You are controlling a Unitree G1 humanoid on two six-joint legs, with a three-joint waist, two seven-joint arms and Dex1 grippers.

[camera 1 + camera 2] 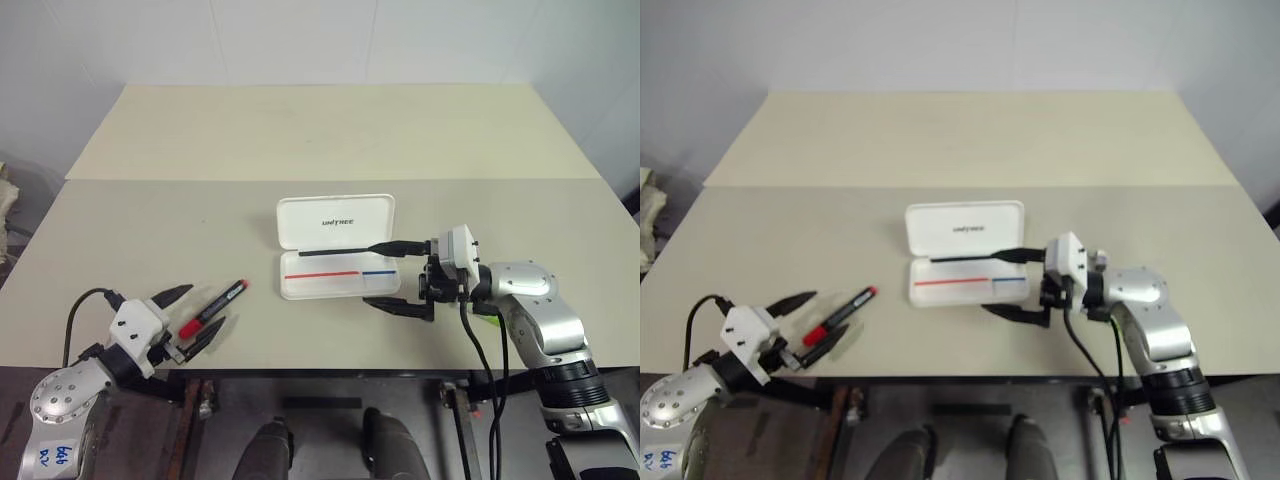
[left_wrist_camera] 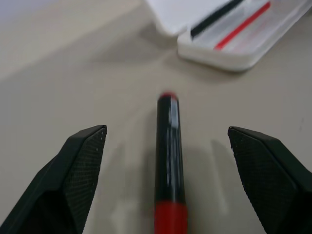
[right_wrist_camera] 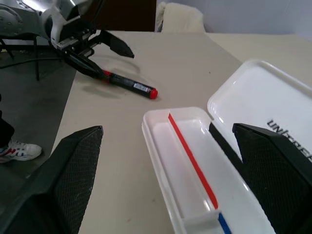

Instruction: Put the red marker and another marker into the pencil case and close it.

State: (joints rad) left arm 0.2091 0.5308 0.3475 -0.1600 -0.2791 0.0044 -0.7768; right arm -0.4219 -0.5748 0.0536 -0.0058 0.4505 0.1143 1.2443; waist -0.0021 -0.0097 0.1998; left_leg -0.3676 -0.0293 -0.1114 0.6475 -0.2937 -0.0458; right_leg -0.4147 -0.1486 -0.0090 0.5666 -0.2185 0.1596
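Observation:
The red marker (image 1: 213, 307), dark-bodied with a red cap, lies slanted on the table near its front left edge. My left gripper (image 1: 190, 318) is open, one finger on each side of the marker's capped end (image 2: 169, 161), not closed on it. The pencil case (image 1: 335, 222) lies open at the table's middle, its lid raised and lettered UNITREE. My right gripper (image 1: 388, 277) is open at the case's right end, its upper finger reaching over the tray. A light-green sliver (image 1: 491, 318) peeks out beside my right forearm; the other marker is otherwise hidden.
A thin red line and a thin blue line (image 1: 377, 271) run along the case's tray. A seam (image 1: 300, 180) joins two beige tabletops. The front edge runs just below both grippers. A cable (image 1: 75, 315) loops from my left wrist.

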